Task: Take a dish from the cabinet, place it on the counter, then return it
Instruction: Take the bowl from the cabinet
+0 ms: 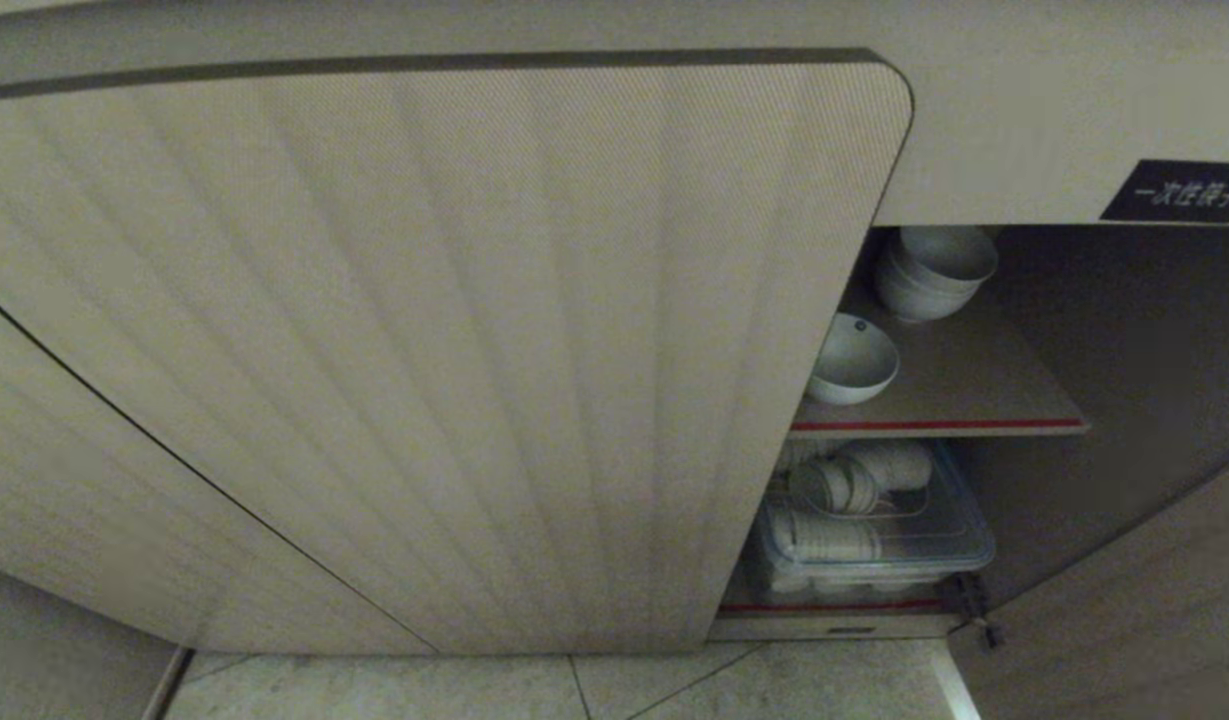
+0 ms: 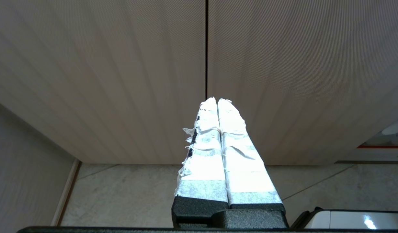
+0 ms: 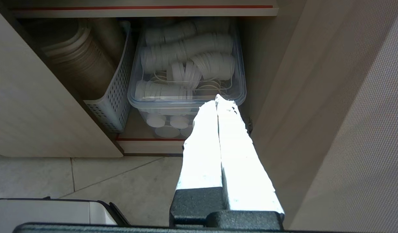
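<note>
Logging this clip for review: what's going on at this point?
Nothing is being handled yet. The cabinet stands partly open, and a single white bowl sits on its upper shelf in front of a stack of bowls. The left claw faces the closed doors, shut and empty. The right claw, also shut and empty, points at a clear tub of cups below.

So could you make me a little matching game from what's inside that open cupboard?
Things:
1. single bowl
2. stacked bowls
3. clear tub of white cups
4. black label

Places:
A. bottom compartment, under the shelf
B. back of the red-edged shelf
C. front of the red-edged shelf
D. on the cabinet face above the opening

Pairs: 1-C, 2-B, 3-A, 4-D
</note>
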Available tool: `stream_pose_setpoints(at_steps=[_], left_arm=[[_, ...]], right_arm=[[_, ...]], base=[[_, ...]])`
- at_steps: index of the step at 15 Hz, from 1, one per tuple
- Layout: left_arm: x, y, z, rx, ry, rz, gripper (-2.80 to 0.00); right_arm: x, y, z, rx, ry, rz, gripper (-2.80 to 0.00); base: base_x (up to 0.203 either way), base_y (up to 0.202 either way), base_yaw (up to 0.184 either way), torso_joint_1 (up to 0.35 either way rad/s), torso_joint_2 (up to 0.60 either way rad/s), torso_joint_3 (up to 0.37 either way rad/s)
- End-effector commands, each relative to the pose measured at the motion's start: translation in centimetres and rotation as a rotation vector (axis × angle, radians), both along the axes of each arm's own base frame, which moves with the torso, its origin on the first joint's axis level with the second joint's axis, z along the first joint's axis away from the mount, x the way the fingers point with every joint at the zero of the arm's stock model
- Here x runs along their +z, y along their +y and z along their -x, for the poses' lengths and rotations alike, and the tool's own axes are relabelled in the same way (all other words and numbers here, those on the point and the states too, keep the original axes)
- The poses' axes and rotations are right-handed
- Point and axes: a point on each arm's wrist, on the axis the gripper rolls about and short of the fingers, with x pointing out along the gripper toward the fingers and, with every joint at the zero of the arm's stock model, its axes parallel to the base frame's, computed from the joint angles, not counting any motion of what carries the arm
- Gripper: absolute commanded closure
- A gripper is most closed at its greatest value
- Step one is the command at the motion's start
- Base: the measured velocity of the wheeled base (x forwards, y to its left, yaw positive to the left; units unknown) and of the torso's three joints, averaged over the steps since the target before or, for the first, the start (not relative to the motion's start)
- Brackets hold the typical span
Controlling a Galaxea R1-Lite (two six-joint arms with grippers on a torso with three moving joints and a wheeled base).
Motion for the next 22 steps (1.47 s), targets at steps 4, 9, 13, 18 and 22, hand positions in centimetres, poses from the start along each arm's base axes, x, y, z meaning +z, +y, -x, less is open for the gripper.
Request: stream_pose_setpoints(at_steps=[4, 9, 13, 18, 22], left_arm=[[0.0, 0.0, 0.0, 0.001, -0.001, 0.0, 0.0], [0.0, 0.0, 0.0, 0.001, -0.001, 0.0, 0.0], [0.0, 0.0, 0.0, 0.001, -0.001, 0.0, 0.0], [0.0, 0.0, 0.0, 0.001, -0.001, 0.0, 0.0], [0.0, 0.0, 0.0, 0.001, -0.001, 0.0, 0.0]], right_arm=[[0.0, 0.0, 0.0, 0.0, 0.0, -0.003, 0.0], [0.1, 0.0, 0.0, 0.004, 0.004, 0.013, 0.0], [0.9, 0.0, 0.4, 0.01, 0.028, 0.021, 0.0], [2.9, 0.3, -0.1, 0.118, 0.098, 0.015, 0.0], [4.9, 0.3, -1.4, 0.218, 0.168, 0.005, 0.0]], base=[[0.0, 0.0, 0.0, 0.0, 0.0, 0.0], [0.0, 0.0, 0.0, 0.0, 0.0, 0.0], [0.0, 0.0, 0.0, 0.0, 0.0, 0.0], [0.0, 0.0, 0.0, 0.0, 0.0, 0.0], [0.0, 0.0, 0.0, 0.0, 0.0, 0.0]])
